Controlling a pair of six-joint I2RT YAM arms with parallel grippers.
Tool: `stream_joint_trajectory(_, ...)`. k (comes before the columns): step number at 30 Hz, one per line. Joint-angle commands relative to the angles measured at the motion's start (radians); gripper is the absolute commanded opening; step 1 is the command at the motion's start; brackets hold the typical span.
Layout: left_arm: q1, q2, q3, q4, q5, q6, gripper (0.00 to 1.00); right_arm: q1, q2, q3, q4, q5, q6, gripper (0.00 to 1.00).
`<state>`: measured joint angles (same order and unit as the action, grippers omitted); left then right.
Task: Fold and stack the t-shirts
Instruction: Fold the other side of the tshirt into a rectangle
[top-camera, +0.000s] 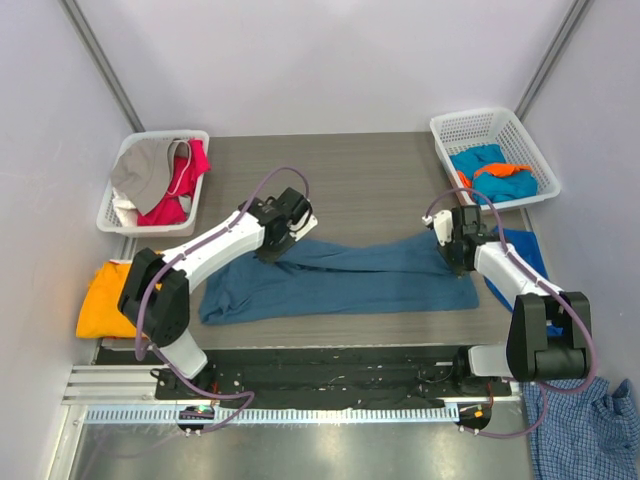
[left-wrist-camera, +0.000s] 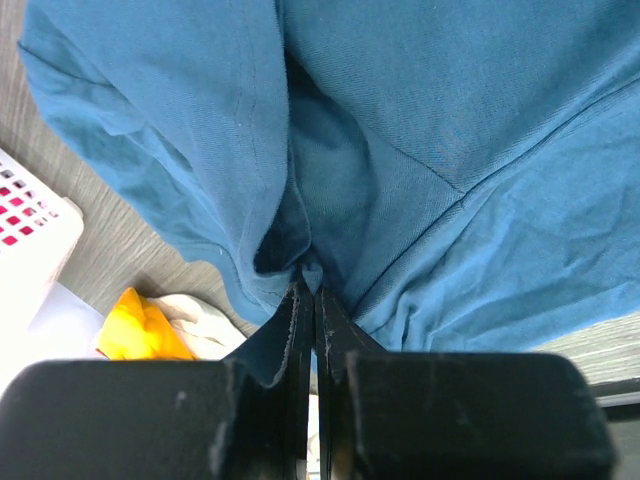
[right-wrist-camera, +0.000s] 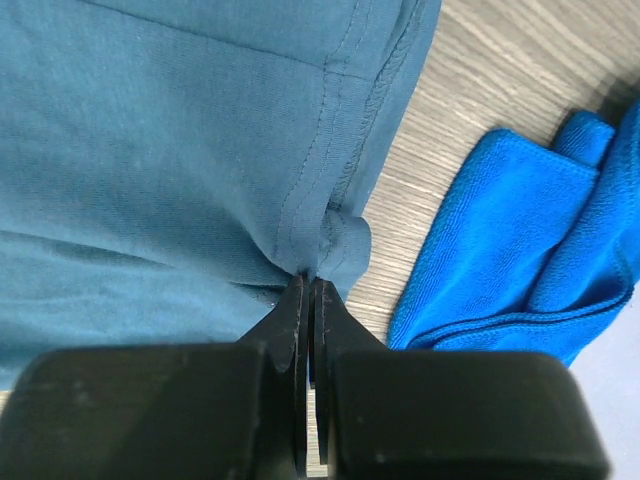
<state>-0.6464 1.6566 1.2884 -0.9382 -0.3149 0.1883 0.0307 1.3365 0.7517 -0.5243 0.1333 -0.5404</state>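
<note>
A large dark teal-blue t-shirt lies folded in a long band across the middle of the table. My left gripper is shut on its upper left edge; the left wrist view shows the cloth pinched between the fingertips. My right gripper is shut on its hemmed right edge. A bright orange t-shirt lies at the table's left edge. Red and grey tees fill the left basket. Turquoise and orange tees lie in the right basket.
A white mesh basket stands back left, another back right. A bright blue cloth lies right of my right gripper, also in the right wrist view. A blue-and-white checked shirt lies at the near right.
</note>
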Motion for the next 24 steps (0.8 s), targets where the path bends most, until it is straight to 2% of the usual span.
stream_joint_trajectory(1, -0.009, 0.003, -0.008, -0.037, -0.009, -0.01, 0.06, -0.002, 0.01, -0.015, 0.006, 0.043, -0.016, 0.04)
stream_joint_trajectory(3, -0.012, 0.018, -0.014, -0.036, -0.006, -0.01, 0.06, -0.003, 0.013, -0.021, 0.012, 0.051, -0.018, 0.07)
stream_joint_trajectory(5, -0.016, 0.037, -0.018, -0.033, -0.009, -0.009, 0.06, -0.002, 0.015, -0.028, 0.018, 0.055, -0.018, 0.15)
stream_joint_trajectory(6, -0.018, 0.043, -0.018, -0.031, -0.009, -0.009, 0.06, -0.003, 0.015, -0.029, 0.018, 0.057, -0.016, 0.23)
stream_joint_trajectory(10, -0.018, 0.068, -0.011, -0.03, -0.003, -0.006, 0.06, -0.002, 0.01, -0.02, 0.02, 0.058, -0.01, 0.43)
stream_joint_trajectory(15, -0.021, 0.095, -0.008, -0.034, 0.011, -0.007, 0.07, -0.003, -0.003, 0.004, 0.014, 0.055, -0.001, 0.52)
stream_joint_trajectory(24, -0.024, 0.104, -0.023, -0.039, 0.053, -0.023, 0.08, 0.001, -0.02, 0.142, -0.085, 0.003, 0.026, 0.55)
